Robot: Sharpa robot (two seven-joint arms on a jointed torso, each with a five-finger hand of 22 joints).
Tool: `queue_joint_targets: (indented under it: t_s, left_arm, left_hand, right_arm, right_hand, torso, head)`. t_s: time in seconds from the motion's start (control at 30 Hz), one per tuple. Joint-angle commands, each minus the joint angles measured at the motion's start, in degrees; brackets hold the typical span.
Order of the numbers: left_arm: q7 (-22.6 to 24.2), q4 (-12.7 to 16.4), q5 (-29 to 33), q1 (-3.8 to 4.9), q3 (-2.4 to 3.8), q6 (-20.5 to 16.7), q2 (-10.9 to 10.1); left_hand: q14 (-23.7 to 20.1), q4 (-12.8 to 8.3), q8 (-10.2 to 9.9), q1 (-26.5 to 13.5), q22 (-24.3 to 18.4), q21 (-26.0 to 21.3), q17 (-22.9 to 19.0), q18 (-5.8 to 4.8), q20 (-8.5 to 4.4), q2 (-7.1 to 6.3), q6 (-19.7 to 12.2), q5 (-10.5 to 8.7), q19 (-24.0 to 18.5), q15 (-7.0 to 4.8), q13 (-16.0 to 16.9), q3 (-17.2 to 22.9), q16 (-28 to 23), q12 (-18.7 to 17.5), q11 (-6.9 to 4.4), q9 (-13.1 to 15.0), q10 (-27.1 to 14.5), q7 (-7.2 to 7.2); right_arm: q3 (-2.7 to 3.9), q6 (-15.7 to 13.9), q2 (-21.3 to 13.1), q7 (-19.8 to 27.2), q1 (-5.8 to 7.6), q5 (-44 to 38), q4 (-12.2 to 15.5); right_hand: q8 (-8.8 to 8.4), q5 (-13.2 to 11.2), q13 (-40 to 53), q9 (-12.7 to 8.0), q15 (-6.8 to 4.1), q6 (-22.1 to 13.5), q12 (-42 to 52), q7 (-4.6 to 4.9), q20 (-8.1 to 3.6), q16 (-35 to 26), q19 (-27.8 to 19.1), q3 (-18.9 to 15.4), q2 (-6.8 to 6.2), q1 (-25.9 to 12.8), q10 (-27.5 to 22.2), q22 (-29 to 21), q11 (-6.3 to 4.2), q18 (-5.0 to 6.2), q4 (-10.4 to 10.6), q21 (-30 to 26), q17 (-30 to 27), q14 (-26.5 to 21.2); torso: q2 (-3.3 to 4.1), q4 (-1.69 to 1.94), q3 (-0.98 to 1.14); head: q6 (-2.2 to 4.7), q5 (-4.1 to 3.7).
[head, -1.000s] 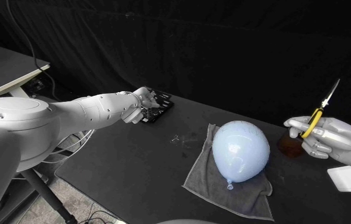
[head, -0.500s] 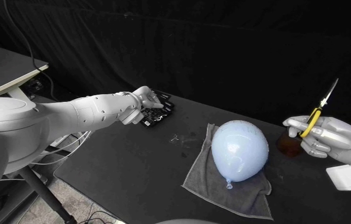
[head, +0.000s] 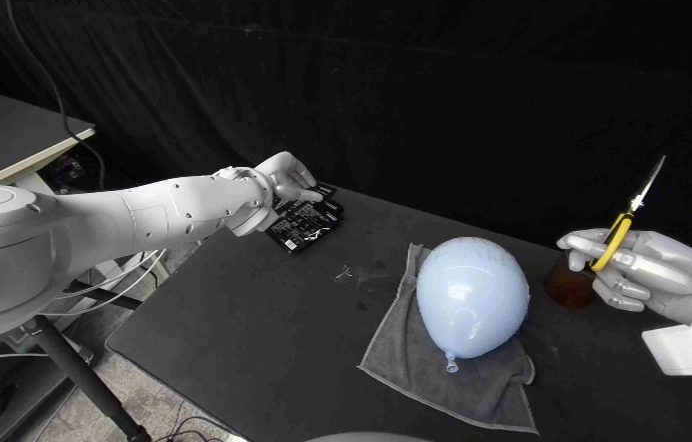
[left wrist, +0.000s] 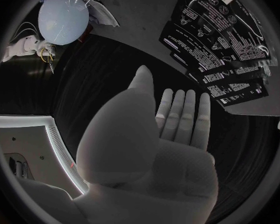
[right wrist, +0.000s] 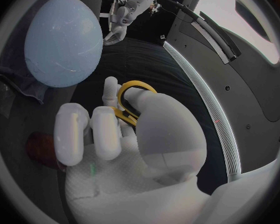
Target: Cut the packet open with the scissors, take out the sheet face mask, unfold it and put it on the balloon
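Since a second ago the left hand has lifted off the black packets, which now show more fully on the tabletop. That hand holds nothing: its palm is flat and its fingers lie straight and side by side, with the thumb raised beside them. The packets sit just past its fingertips, fanned one over another, flat and glossy with fine white print and a barcode. Well off toward the right hand lies the balloon, a pale blue, smooth egg shape with its knot pointing toward the near edge, resting on a rumpled grey cloth. Just beyond the balloon, the right hand is wrapped around the yellow handles of the scissors, whose thin metal blades point up and away above its fingers.
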Motion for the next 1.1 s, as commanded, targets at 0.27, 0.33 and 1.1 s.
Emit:
queue_joint_targets:
  t_s: [0.27, 0.33, 1.1]
  left_arm:
    - [-9.3, 0.1, -11.4, -1.72, -0.29, -3.2, 2.1]
    - [-10.7, 0.0, -12.3, -2.14, -0.31, -3.5, 2.4]
    - [-15.2, -0.9, -18.5, -6.74, -0.32, -5.8, 5.0]
  left_hand:
    - [-15.2, 0.3, -4.3, -3.9, -2.0, -4.7, -3.0, -3.37, 0.25, -4.8, -11.7, 0.32, -21.4, 2.54, -0.2, -9.9, -3.8, -0.4, 2.51, -2.3, -8.1, 2.83]
    - [-21.7, 0.4, -5.7, -4.9, -2.2, -5.0, -4.4, -3.41, 0.28, -5.03, -15.6, 0.31, -25.0, 3.34, -0.2, -10.3, -4.3, -0.4, 3.35, -3.2, -10.5, 1.27]
    - [-32.8, 0.3, -10.0, -5.3, -2.3, -5.0, -6.7, -3.37, 0.38, -5.34, -28.8, 0.27, -30.3, 1.16, -0.9, -10.3, -4.4, -0.8, 0.15, -6.6, -29.8, 0.7]
  right_arm:
    - [0.05, 0.6, 0.1, 0.5, -0.08, -0.6, 0.0]
    - [0.05, 0.6, 0.1, 0.5, -0.08, -0.7, 0.0]
    - [0.05, 0.5, -0.1, 0.5, -0.13, -0.9, 0.0]
  right_hand:
    - [0.22, 0.2, 0.0, 0.1, -0.45, -0.1, 32.3, -0.46, -0.11, 0.1, -0.1, 0.0, 0.24, 0.6, 12.9, 5.3, -5.83, 0.1, -0.3, -0.4, 0.1, 1.3]
    - [0.22, 0.2, 0.0, 0.1, -0.45, -0.1, 32.3, -0.46, -0.11, 0.1, -0.1, 0.0, 0.24, 0.6, 12.9, 5.3, -5.83, 0.1, -0.3, -0.4, 0.1, 1.3]
    - [0.22, 0.2, 0.0, 0.1, -0.45, -0.1, 32.3, -0.46, -0.11, 0.1, -0.1, 0.0, 0.24, 0.6, 12.9, 5.3, -5.83, 0.1, -0.3, -0.4, 0.1, 1.3]
  torso:
    - [0.03, -0.07, -0.04]
    - [0.02, -0.03, -0.04]
    - [0.02, 0.03, -0.09]
  head:
    - [-0.35, 0.12]
    - [-0.4, 0.09]
    - [-0.57, -0.03]
